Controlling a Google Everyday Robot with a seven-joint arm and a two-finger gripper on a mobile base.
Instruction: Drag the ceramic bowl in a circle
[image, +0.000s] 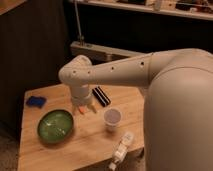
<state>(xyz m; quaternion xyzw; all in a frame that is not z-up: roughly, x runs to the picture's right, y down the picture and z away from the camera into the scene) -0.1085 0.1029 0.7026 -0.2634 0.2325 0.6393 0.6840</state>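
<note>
The ceramic bowl (55, 125) is wide, shallow and glossy green with a darker rim. It sits on the wooden table (90, 142) toward the front left. My gripper (83, 108) hangs from the white arm just right of and behind the bowl's rim, well above the table, with orange tips showing below the wrist. It holds nothing that I can see. A small white cup (112, 118) stands to the right of the gripper.
A blue object (35, 101) lies at the table's left edge. A black striped object (101, 96) lies behind the gripper. A white bottle (121, 149) lies near the front right edge. My large white arm body fills the right side.
</note>
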